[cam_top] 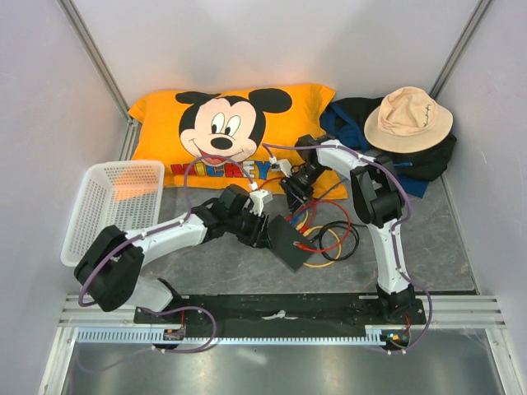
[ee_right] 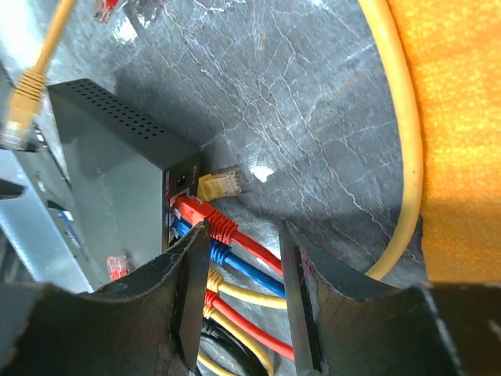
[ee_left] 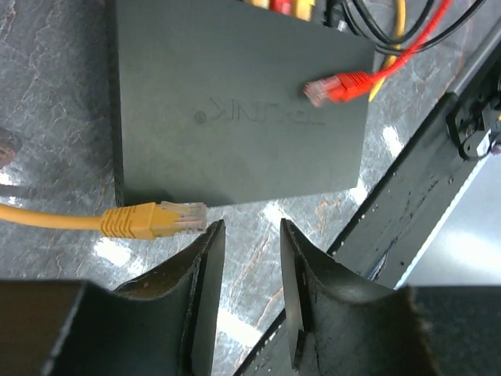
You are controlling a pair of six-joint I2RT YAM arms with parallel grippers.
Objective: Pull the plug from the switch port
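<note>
We see a white basket (cam_top: 115,200) on the left of the gray table (cam_top: 214,267). Behind it lies an orange pillow (cam_top: 239,123) with a cartoon mouse on it. Far to the right, a tan hat (cam_top: 408,119) sits on a dark bag (cam_top: 428,160). A tangle of red, yellow and black cables (cam_top: 329,239) lies between the two arms.

The switch (cam_top: 286,240) is a flat black box in the middle of the table, just left of that tangle. Its top is plain, with faint letters. A loose red plug (ee_left: 338,86) rests on top of it. A loose yellow plug (ee_left: 153,219) lies on the table just beside one edge. Along one thin edge, cables are pushed into a row of holes: a top red plug (ee_right: 200,213) first, then blue, yellow and red ones.

The left claw (ee_left: 244,235) is partly open and holds nothing. It hangs by the switch's edge, next to the loose yellow plug. The right claw (ee_right: 241,235) is partly open too. It hangs over the plugged-in cables, with one finger (ee_right: 192,266) beside the top red plug, and it squeezes nothing.
</note>
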